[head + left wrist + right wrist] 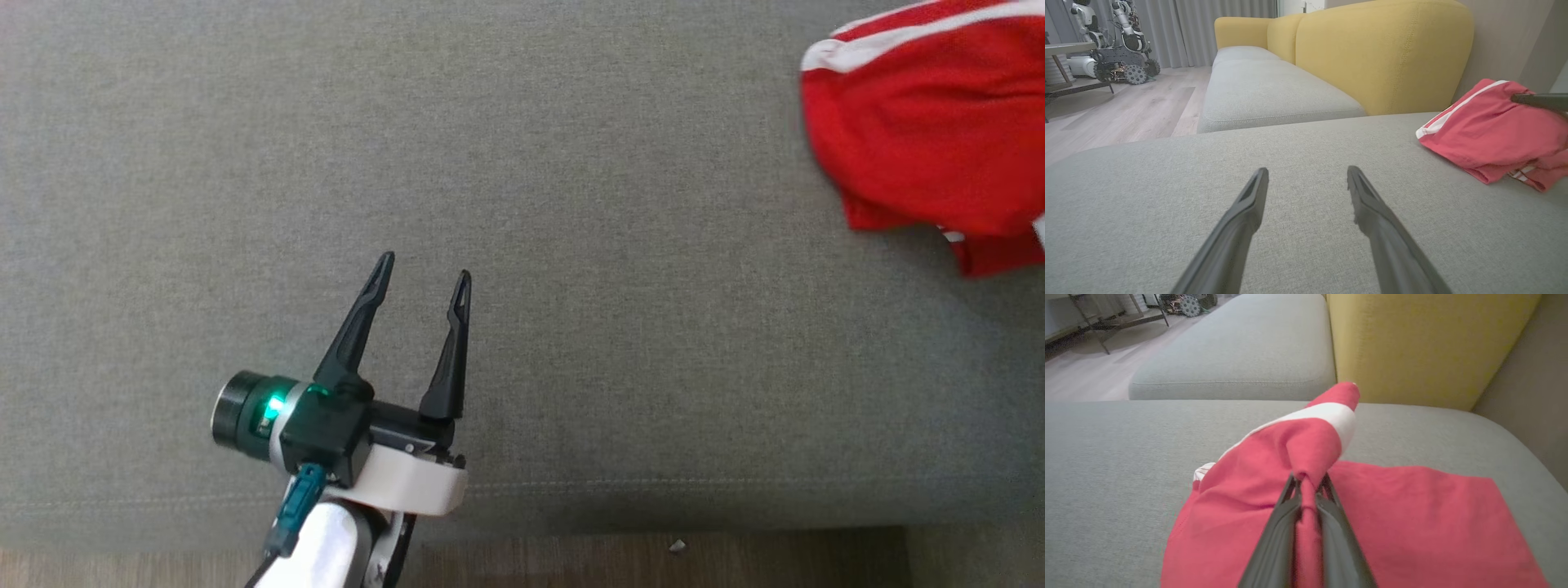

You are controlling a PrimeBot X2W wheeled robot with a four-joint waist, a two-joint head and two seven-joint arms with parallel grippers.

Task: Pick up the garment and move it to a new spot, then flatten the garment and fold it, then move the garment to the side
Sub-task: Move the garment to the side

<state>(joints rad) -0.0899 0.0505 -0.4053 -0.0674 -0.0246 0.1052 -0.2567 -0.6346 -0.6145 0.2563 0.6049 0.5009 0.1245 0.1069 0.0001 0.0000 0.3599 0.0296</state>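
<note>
Two dark fingers of the right gripper [1308, 482] were pinched together on a raised fold of the red garment [1412, 522], seemingly to lift it toward a new spot. The garment, red with white stripes along its edges, lay crumpled and partly doubled over at the upper right of the head view, on the grey sofa cushion [571, 204] near a yellow backrest [1380, 53]. The left gripper [424, 268] hovered at lower centre, fingers apart and empty, apparently ready to help flatten it.
</note>
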